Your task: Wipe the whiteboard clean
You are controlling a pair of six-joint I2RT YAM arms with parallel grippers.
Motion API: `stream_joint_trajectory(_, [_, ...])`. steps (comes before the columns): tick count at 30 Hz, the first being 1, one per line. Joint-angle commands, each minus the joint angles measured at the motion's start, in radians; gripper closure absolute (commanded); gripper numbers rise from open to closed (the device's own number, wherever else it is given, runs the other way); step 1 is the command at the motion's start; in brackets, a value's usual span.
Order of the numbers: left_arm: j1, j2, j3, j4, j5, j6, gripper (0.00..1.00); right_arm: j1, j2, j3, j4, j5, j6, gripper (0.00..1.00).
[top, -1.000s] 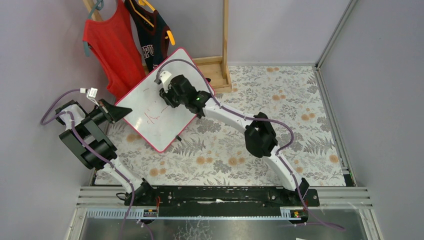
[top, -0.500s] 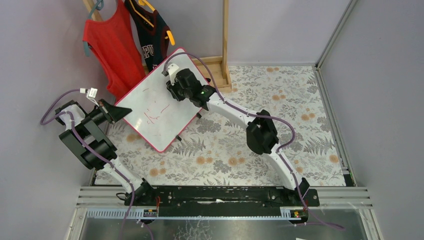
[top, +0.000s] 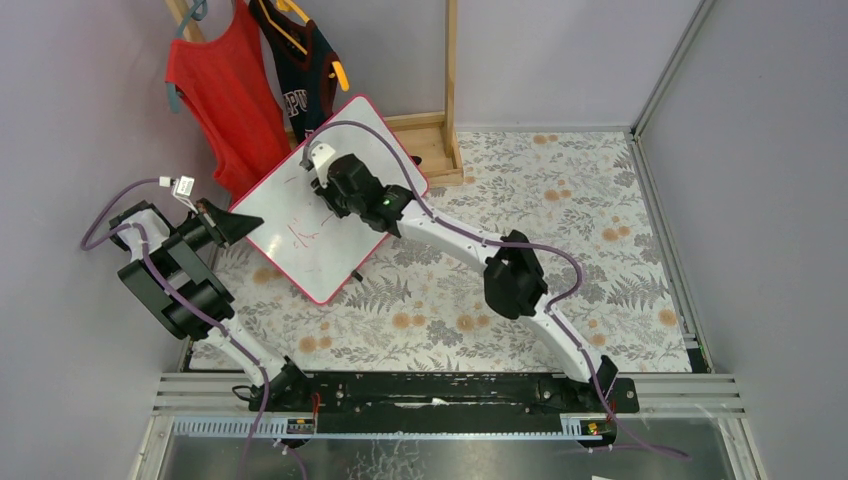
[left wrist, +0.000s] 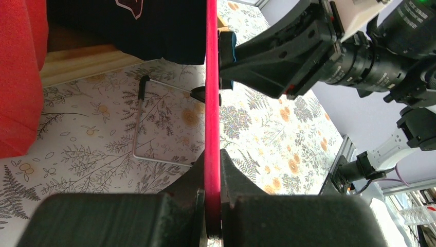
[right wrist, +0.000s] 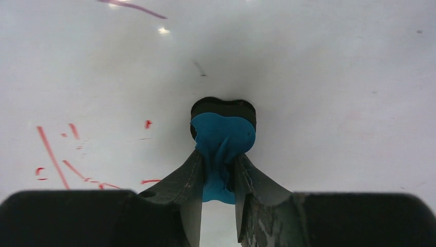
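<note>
The whiteboard [top: 325, 262] stands tilted on the flowered worktop [top: 560, 200], just in front of the wooden rack [top: 450, 80], with one corner close to the rack's foot. It looks like a thin, stiff panel, probably light. Its glossy face should let a wiper glide but gives a claw nothing to bite on. The pink-red frame [left wrist: 211, 77] is the sensible place to hold it, and the left claw [left wrist: 212, 172] is clamped there, one finger on each side of the rim, at the corner farthest from the rack. That hold matters, I judge, because so light a board on a thin wire leg [left wrist: 134, 128] (seen behind it in the left wrist view) would skid or tip under a sideways push. The right claw [right wrist: 218, 172] is closed on a soft-looking blue eraser [right wrist: 222, 135], pressed flat to the face on the rack side of the red marks [right wrist: 51, 154]. Moderate pressure should be enough; too much could bow or shove the panel.
</note>
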Motion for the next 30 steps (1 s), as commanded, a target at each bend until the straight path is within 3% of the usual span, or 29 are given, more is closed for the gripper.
stream_joint_trajectory(1, [0.004,0.000,-0.032,0.048,-0.141,0.044,1.00,0.065,0.018,0.010,0.061,-0.062,0.013,1.00])
stream_joint_trajectory(16, [0.003,-0.010,-0.041,0.049,-0.146,0.048,1.00,0.136,0.027,0.001,0.079,-0.277,0.049,1.00])
stream_joint_trajectory(30, [0.003,-0.013,-0.043,0.049,-0.152,0.048,1.00,0.024,0.028,0.010,0.051,-0.069,0.049,1.00])
